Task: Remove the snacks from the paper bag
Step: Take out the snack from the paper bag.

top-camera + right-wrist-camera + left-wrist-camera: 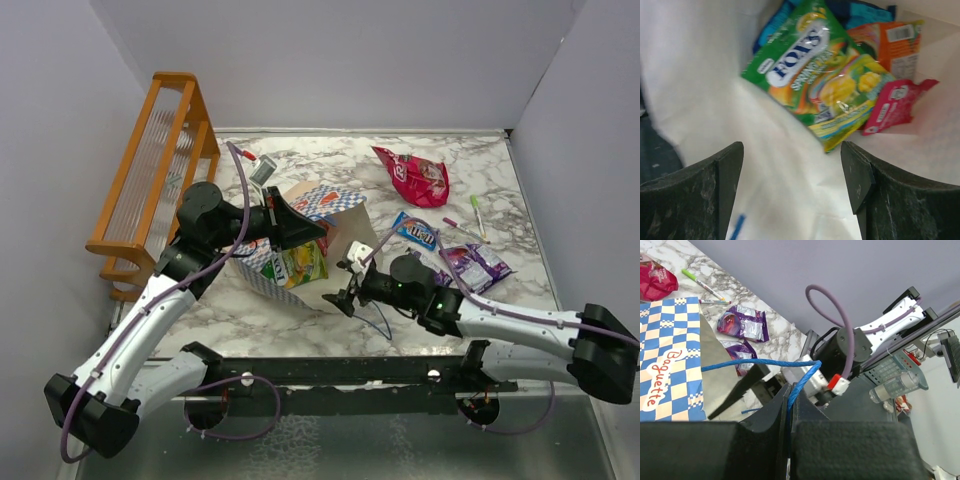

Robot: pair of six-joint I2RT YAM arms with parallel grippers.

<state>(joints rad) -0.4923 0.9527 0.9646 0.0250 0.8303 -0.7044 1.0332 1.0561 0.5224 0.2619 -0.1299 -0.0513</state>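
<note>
Right wrist view: right gripper [792,167] held spread open inside the mouth of the paper bag [695,75].
The green-yellow packet [815,80] lies nearest, with the orange packet [892,42] and pink packet [895,102] behind. Light, slick foil is expected, so an edge seam should be pinched. The blue packet [865,9] is mostly covered. The left gripper [790,410] is clamped on the blue cord handle [760,362].

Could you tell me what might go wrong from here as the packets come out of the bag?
1. The left tool holds the bag only by its thin blue cord; the cord could slip or tear and the mouth might sag shut.
2. The right tool is open before the green packet, which overlaps the orange packet and pink packet; closing may pinch two, or the paper.
</note>
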